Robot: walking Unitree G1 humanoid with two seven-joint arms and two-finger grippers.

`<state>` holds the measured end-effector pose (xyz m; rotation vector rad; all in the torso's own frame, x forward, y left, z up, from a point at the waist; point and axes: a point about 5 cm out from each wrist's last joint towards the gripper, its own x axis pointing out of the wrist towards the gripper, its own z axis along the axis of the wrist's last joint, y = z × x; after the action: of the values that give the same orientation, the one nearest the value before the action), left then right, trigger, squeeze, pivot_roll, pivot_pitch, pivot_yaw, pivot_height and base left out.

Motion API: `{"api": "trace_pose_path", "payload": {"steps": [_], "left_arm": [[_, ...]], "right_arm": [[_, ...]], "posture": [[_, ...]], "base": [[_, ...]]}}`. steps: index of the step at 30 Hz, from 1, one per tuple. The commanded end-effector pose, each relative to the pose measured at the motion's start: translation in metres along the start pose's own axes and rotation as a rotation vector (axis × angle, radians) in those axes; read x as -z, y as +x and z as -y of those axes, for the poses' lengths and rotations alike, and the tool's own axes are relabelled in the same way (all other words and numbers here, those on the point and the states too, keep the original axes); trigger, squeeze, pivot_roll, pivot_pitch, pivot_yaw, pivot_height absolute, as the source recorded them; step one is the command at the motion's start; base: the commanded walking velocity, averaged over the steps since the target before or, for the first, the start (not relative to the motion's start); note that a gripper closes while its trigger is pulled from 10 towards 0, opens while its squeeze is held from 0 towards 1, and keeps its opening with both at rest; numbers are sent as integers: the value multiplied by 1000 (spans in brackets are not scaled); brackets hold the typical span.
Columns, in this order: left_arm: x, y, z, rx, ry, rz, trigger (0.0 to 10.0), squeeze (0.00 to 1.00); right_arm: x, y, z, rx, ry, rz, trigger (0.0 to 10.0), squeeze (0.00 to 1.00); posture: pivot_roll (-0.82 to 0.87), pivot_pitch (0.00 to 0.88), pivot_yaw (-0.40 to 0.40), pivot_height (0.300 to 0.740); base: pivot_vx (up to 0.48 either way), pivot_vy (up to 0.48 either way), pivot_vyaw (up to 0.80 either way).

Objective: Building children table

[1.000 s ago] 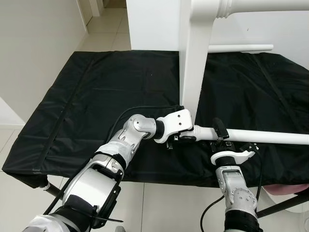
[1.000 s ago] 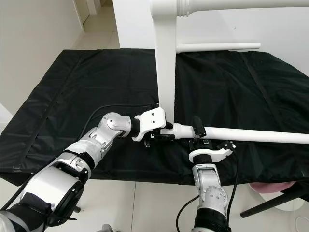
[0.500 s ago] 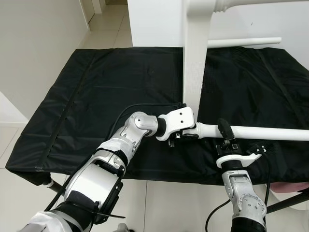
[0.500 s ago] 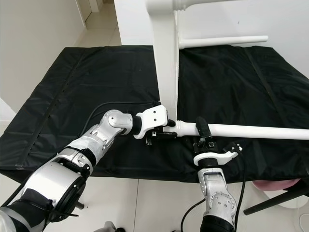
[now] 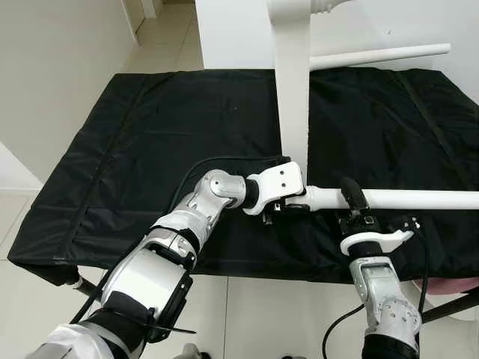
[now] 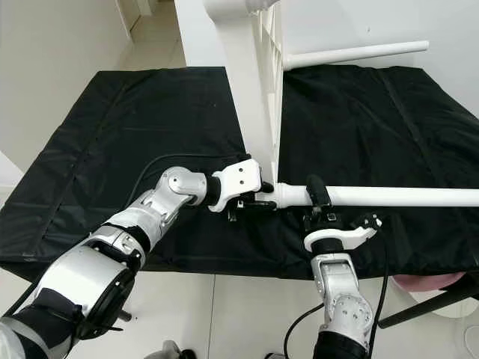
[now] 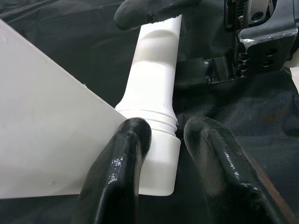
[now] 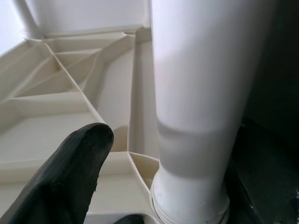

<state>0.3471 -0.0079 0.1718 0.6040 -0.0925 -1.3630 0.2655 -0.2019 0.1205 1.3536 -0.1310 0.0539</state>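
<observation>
A white children's table stands on its edge on a black cloth (image 5: pixel 150 149), its top (image 5: pixel 292 90) upright. One white leg (image 5: pixel 419 199) juts out level to the right, and a second leg (image 5: pixel 382 56) shows further back. My left gripper (image 5: pixel 290 206) is partly open around the near leg's base collar (image 7: pixel 156 140), where it meets the tabletop, with a finger (image 7: pixel 124 163) on each side. A hand's width to the right, my right gripper (image 5: pixel 353 200) is shut on the same leg, one finger (image 8: pixel 79 177) lying across it. The ribbed underside (image 8: pixel 70 93) of the table lies behind the leg.
The cloth-covered work surface ends at a front edge (image 5: pixel 247 269) just below both grippers, with tiled floor (image 5: pixel 247 314) beneath. A white wall (image 5: pixel 52 82) stands at the left. A black chair leg (image 5: pixel 449 307) and something pink show at the lower right.
The camera has shifted a little. The table has turned slightly, so the back leg slants more and the underside ribs show. Both grippers keep their places on the near leg.
</observation>
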Motion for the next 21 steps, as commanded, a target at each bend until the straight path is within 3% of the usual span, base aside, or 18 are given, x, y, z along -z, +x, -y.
{"api": "trace_pose_path", "payload": {"steps": [1,12,21], "left_arm": [[6,-8,-16,-257,-22,-32,10000,0],[5,-9,-19,-254,-10,-32,10000,0],[4,-11,-21,-259,-4,-32,10000,0]], "right_arm": [[41,-13,3,80,113,-33,10000,0],[50,-24,-10,118,160,-27,10000,0],[47,-34,-19,111,138,-33,10000,0]], "posture": [[-124,42,94,740],[-121,40,101,740],[-126,42,107,740]], "base": [[0,0,0],[0,0,0],[0,0,0]]}}
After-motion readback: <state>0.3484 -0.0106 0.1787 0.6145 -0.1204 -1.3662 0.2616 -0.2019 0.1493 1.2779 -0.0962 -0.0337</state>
